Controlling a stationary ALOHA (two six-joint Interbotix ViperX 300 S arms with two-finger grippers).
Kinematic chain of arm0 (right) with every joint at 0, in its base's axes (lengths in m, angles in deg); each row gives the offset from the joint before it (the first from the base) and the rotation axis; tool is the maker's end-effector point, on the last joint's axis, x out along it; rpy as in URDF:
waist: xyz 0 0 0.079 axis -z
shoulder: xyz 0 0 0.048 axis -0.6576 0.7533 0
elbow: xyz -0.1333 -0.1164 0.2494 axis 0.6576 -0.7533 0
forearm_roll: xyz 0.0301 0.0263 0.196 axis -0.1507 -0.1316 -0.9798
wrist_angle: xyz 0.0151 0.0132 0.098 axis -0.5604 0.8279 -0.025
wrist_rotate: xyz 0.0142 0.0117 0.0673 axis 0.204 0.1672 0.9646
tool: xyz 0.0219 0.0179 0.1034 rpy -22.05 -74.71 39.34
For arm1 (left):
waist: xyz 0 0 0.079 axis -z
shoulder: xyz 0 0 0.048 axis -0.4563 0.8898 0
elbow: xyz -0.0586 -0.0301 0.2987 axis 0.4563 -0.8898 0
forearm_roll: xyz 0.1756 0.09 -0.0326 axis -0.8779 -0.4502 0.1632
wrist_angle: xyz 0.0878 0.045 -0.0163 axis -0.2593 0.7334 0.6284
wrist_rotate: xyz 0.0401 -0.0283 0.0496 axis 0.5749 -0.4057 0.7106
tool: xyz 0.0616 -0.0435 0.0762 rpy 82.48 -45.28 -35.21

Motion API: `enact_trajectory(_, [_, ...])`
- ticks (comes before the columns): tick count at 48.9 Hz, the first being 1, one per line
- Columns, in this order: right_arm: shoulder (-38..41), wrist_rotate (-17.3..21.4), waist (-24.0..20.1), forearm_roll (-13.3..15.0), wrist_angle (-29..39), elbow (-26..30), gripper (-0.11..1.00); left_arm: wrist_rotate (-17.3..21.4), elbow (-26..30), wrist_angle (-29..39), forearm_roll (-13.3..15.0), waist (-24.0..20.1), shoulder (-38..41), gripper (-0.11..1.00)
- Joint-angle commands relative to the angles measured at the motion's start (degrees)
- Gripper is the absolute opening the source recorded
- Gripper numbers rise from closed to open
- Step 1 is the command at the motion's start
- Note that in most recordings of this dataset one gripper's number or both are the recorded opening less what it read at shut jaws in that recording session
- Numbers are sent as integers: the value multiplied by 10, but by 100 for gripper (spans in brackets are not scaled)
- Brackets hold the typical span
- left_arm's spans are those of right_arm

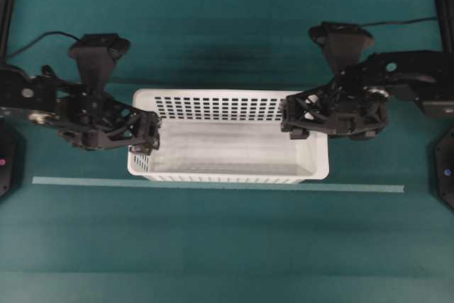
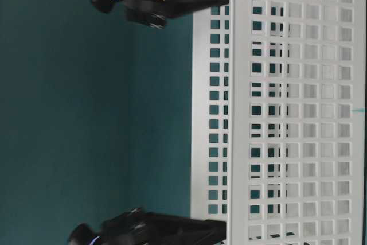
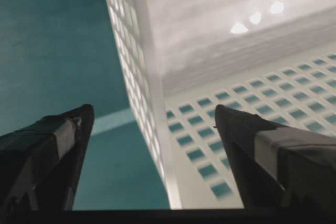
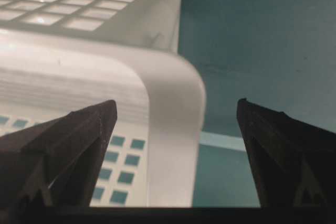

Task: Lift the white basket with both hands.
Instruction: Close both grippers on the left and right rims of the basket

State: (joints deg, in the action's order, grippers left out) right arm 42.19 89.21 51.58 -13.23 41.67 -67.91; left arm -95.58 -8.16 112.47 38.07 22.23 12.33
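— Left claw [image 1: 147, 140]: how does it sit?
— Spread wide, straddling the left end wall of the white basket [image 1: 234, 148], one finger [image 3: 52, 150] outside, one inside.
— Right claw [image 1: 296, 120]?
— Also spread, astride the right rim. The basket rests on the green table [image 1: 213, 246], behind a pale strip [image 1: 355, 188].

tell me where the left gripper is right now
In the overhead view the left gripper sits at the left end of the white basket, its open jaws straddling that end wall, one inside and one outside.
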Motion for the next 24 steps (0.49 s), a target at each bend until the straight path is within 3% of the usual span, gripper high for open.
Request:
enact_trajectory(1, [25,13,-8,2,-21,-1,95,0,5,-18,-2,-2,21,96])
enact_trajectory(24, [35,39,-16,2,-47,-14,95,-21,4,-38,-1,-2,52,95])
